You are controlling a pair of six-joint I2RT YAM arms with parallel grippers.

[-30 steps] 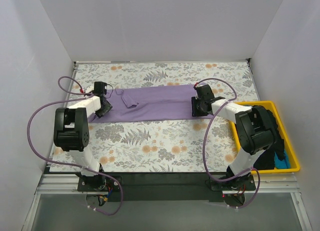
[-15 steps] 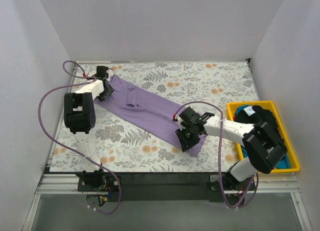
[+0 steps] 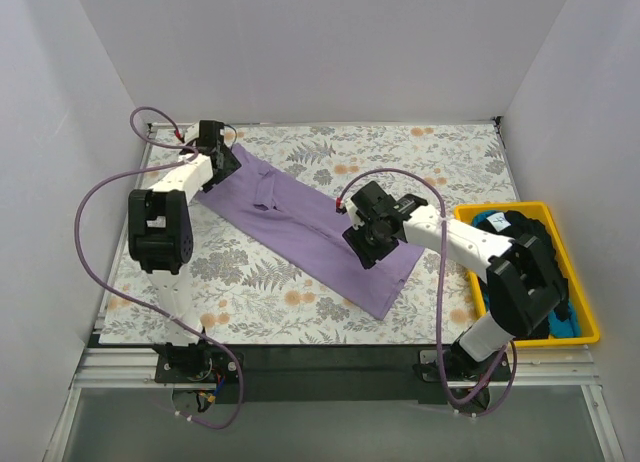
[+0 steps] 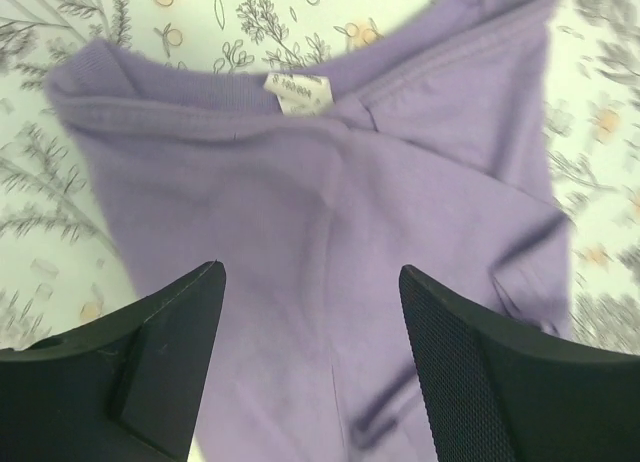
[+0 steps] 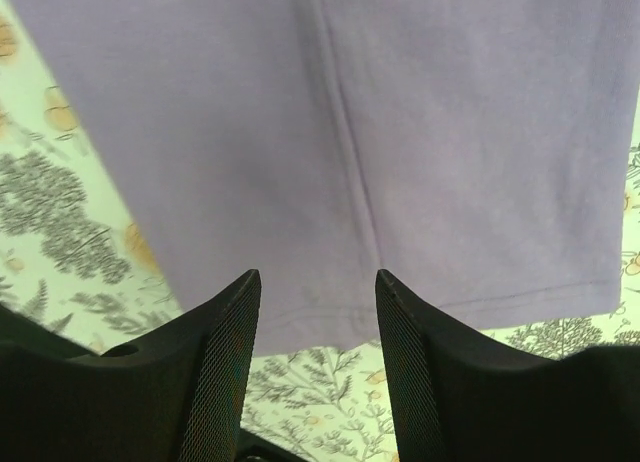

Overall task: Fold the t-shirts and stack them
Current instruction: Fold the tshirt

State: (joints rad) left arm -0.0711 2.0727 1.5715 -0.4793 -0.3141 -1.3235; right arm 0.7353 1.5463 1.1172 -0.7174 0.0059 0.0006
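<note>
- The purple shirt (image 3: 300,227) lies flat on the floral table (image 3: 420,152). In the top view it runs slantwise from upper left to lower centre.
- The left gripper (image 3: 218,160) sits at the upper-left end of the shirt, over the collar end.
- In the left wrist view, the left fingers (image 4: 150,362) occupy the lower corners of the frame, spread wide, with nothing between them.
- The fabric passes under the gap between them. The collar (image 4: 180,87) and its white label (image 4: 297,92) lie beyond the tips, in the upper half of the frame.
- Left gripper finding: released, no cloth pinched.
- The right gripper (image 3: 362,244) is over the lower-right part of the shirt, just right of frame centre in the top view.
- In the right wrist view, the right fingers (image 5: 215,382) rise from the bottom edge, parted, with an empty gap between them.
- The shirt fills the upper part of that frame. Its hem (image 5: 500,300) crosses just beyond the tips, and a seam (image 5: 345,142) runs down toward the gap.
- Right gripper finding: released, holding nothing. Whether the tips touch the cloth cannot be told.
- A yellow tray (image 3: 575,339) stands at the right edge of the top view, well apart from the purple shirt.
- The tray holds a blue shirt (image 3: 488,220) and a black shirt (image 3: 527,228), both bunched.
</note>
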